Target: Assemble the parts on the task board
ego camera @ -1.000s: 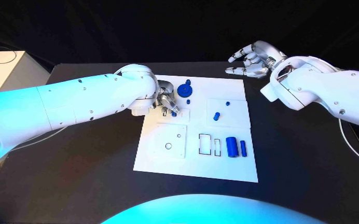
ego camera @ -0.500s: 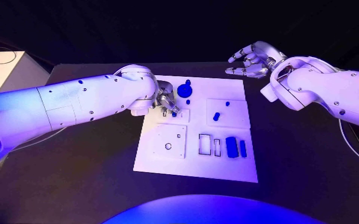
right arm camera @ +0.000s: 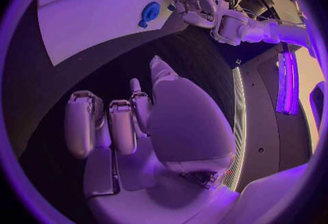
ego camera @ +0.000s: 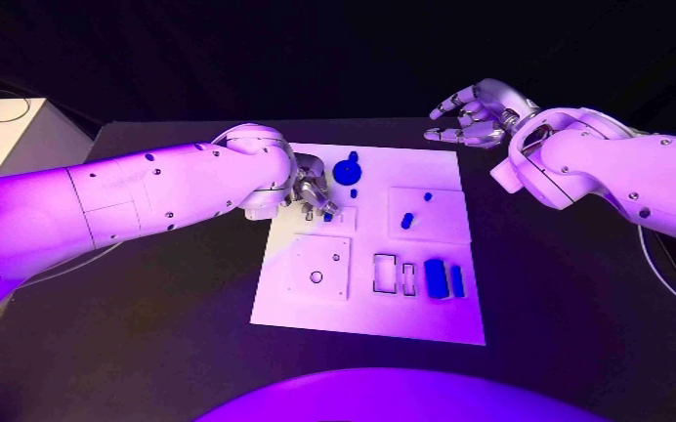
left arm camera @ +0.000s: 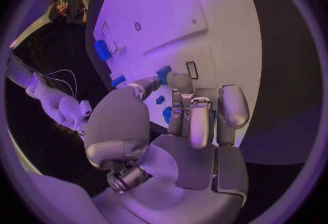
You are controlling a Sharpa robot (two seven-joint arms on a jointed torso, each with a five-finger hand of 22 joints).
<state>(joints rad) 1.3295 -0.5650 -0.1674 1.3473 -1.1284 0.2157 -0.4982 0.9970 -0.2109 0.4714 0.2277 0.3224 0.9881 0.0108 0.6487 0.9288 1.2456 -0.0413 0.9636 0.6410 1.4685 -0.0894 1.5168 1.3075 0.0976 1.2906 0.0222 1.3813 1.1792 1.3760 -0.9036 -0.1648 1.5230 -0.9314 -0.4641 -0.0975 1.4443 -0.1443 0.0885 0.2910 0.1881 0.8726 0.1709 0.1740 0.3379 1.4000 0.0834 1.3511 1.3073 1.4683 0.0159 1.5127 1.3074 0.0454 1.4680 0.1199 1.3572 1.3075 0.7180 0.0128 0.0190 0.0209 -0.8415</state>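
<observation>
Black table (ego camera: 169,324) carries the white task board (ego camera: 423,319); left hand (ego camera: 313,195) pinches a small blue part (ego camera: 327,215) at its far-left, likely seating it, needing downward press. Right hand (ego camera: 477,115) hovers empty, fingers spread, beyond the far-right corner.

The board (ego camera: 423,290) is a flat, smooth, matt white plate, looking like plastic or coated sheet. The parts (ego camera: 437,277) near the left hand (ego camera: 313,193) are solid blue with a smooth, plastic look. Both hands are glossy silver, metallic in finish; the right hand (ego camera: 479,114) catches bright highlights. The arms (ego camera: 155,192) are smooth, hard white shells with a soft sheen. The table (ego camera: 564,285) under them is dull, matt black.
</observation>
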